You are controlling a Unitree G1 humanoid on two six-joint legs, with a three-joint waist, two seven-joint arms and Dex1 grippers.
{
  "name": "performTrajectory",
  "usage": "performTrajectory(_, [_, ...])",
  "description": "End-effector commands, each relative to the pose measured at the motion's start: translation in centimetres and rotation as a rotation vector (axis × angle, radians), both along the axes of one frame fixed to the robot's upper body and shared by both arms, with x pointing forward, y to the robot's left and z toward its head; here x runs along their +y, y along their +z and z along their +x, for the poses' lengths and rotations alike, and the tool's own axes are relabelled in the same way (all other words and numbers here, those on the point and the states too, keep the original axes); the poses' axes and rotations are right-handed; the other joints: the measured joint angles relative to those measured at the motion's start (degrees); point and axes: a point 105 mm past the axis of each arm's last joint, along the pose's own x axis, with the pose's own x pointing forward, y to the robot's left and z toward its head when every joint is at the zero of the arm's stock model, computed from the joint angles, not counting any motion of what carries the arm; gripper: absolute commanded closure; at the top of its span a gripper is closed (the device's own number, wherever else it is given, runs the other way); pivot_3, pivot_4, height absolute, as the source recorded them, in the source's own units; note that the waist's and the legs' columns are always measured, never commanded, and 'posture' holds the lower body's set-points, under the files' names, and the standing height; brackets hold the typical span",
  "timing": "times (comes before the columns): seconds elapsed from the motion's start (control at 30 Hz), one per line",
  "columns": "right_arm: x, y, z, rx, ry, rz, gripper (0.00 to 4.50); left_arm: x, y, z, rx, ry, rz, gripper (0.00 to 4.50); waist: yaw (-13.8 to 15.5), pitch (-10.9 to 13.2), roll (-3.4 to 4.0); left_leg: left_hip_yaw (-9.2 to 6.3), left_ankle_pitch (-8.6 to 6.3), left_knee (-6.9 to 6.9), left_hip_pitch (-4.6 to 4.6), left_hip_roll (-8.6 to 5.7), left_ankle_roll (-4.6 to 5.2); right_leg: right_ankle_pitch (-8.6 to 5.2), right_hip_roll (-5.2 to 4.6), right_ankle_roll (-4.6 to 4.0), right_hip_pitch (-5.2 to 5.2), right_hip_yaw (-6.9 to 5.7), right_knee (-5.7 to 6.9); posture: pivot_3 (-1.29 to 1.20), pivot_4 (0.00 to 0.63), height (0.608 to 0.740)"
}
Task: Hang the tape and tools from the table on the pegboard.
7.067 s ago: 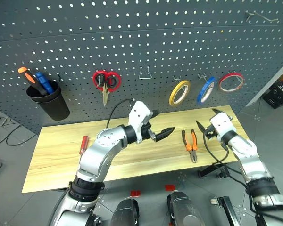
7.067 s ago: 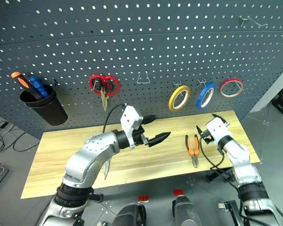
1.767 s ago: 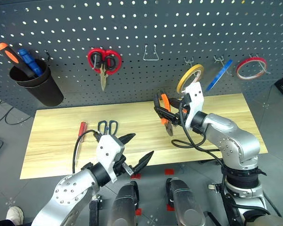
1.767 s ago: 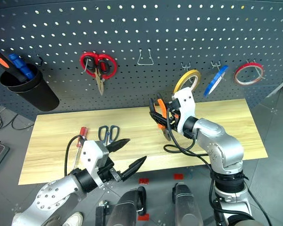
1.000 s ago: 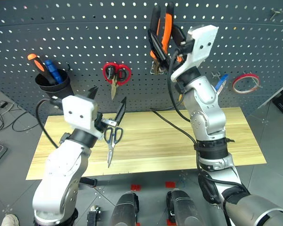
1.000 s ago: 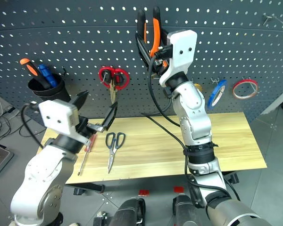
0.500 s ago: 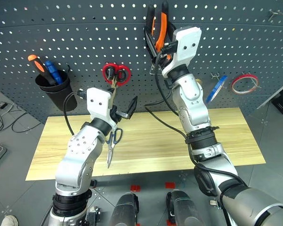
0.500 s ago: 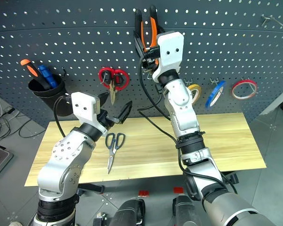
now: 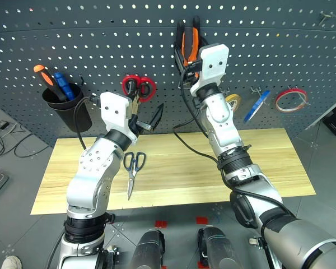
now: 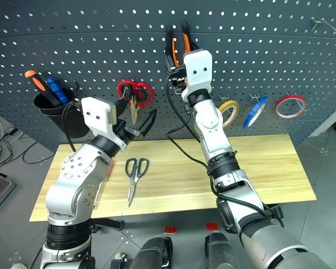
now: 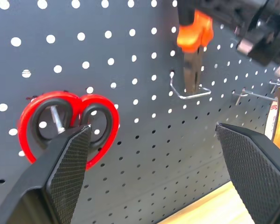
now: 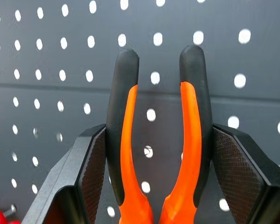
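While knurled black jaws grip them, rubbery orange-black pliers [image 12: 156, 154] meet perforated pegboard [image 9: 269, 50].

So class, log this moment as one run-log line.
right gripper: shut on pliers at pegboard | left gripper: open | dark-blue scissors: on table

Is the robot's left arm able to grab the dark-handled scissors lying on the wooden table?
Probably yes. The left gripper is open and empty above the dark-handled scissors, and nothing lies over them on the wooden table.
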Motion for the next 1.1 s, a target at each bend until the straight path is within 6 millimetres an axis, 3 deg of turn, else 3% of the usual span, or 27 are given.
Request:
performTrajectory(0.03, [0.1, 2.1, -0.8, -0.087, -0.004, 0.021, 1.48, -0.5, 1.2, -0.5, -0.058, -0.024, 0.000, 0.00, 0.0, 0.0, 0.01, 0.00, 0.00, 0.00, 0.00, 0.00, 0.00, 0.00, -0.01, 0.00, 0.00, 0.00, 0.00, -0.04, 0.202, 0.740])
performTrajectory(0.23, [-0.5, 1.3, 0.0, -0.053, -0.036, 0.014, 1.48, -0.4, 1.5, -0.4, -0.062, -0.023, 0.007, 0.00, 0.0, 0.0, 0.01, -0.02, 0.00, 0.02, 0.01, 0.00, 0.00, 0.00, -0.03, 0.00, 0.02, 0.00, 0.00, -0.03, 0.206, 0.740])
performTrajectory(0.4, [-0.7, 1.3, 0.1, -0.045, -0.039, 0.021, 0.01, -0.3, 1.6, -0.4, -0.063, -0.023, 0.011, 0.00, 0.1, 0.0, 0.01, -0.04, 0.00, 0.04, 0.06, 0.00, 0.00, 0.00, -0.03, 0.00, 0.10, -0.01, 0.00, -0.04, 0.209, 0.740])
performTrajectory(0.8, [-1.3, 1.4, -0.3, -0.048, -0.027, 0.033, 0.01, -0.6, 1.4, -0.4, -0.058, -0.037, 0.010, 0.00, 0.2, 0.0, 0.01, -0.02, 0.00, 0.07, 0.11, 0.00, 0.01, 0.00, -0.04, 0.00, 0.12, 0.02, 0.03, -0.06, 0.216, 0.740])
performTrajectory(1.1, [-1.2, 1.2, -3.5, 0.035, 0.206, 0.045, 0.01, -0.3, 0.5, -1.2, -0.026, -0.051, 0.018, 0.00, 0.0, 0.0, 0.02, -0.04, 0.00, 0.00, 0.10, 0.03, 0.02, 0.00, -0.06, 0.00, 0.13, 0.04, 0.00, -0.08, 0.220, 0.740])
